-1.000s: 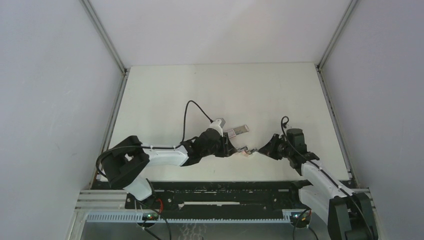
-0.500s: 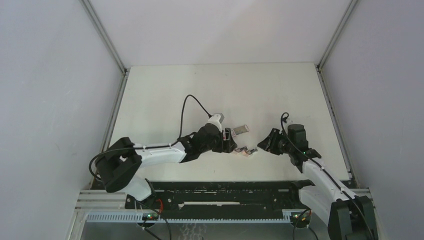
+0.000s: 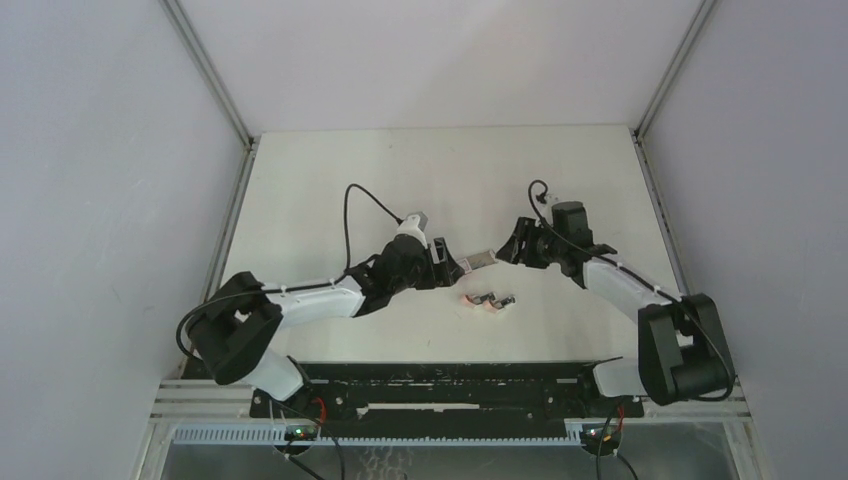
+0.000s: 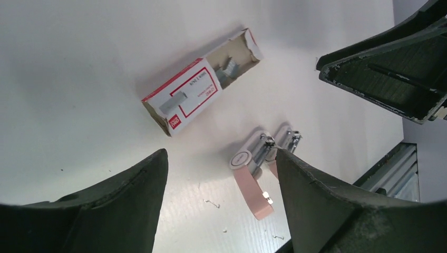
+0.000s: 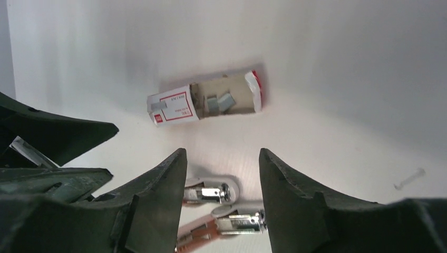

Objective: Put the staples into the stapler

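Observation:
The staples (image 4: 229, 66) are short grey strips lying in the open tray of a small white box with a red-framed label (image 4: 192, 95), flat on the white table. The same box (image 3: 482, 259) sits between both grippers in the top view. Two pink mini staplers (image 3: 488, 300) lie side by side nearer the arms, swung open with metal channels showing (image 5: 211, 192). My left gripper (image 4: 220, 158) is open and empty, just left of the box. My right gripper (image 5: 222, 153) is open and empty, hovering to the box's right, with the staples (image 5: 219, 103) ahead of it.
A few loose single staples (image 4: 211, 202) lie on the table near the staplers. A small clear scrap (image 5: 408, 179) lies to the right. The black rail at the table's near edge (image 3: 450, 372) runs in front of the staplers. Grey walls enclose the table.
Both grippers have opened and let go of the staplers, which now lie alone. Both arms have drawn away toward the far side, ending on either side of the staple box.

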You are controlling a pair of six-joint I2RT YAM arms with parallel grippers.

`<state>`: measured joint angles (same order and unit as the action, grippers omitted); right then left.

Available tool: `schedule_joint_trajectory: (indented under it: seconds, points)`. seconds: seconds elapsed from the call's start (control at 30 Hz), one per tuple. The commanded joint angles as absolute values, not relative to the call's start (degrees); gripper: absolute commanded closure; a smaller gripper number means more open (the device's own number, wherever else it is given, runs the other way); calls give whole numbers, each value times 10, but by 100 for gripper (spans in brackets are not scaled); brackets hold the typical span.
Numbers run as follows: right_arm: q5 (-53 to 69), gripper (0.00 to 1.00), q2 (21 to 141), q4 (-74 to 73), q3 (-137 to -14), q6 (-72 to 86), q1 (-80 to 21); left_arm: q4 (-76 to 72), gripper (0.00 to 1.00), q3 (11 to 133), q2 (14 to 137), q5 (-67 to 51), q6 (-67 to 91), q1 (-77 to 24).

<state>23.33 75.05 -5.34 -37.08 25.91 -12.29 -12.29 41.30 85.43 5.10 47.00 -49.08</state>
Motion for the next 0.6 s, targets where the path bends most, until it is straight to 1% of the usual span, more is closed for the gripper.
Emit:
schedule_joint_trajectory:
  seconds: [0.0, 0.1, 0.23, 0.57]
  points:
    - [231, 48, 808, -28, -432, 213, -155, -171, 21, 410, 883, 25, 485, -473]
    - [209, 50, 844, -42, -468, 195, -178, -177, 24, 416, 898, 25, 475, -463]
    - [194, 51, 872, -44, -490, 192, -188, -184, 31, 427, 927, 7, 470, -439]
    - [179, 50, 896, -55, -516, 192, -187, -198, 32, 458, 986, -27, 464, -420]
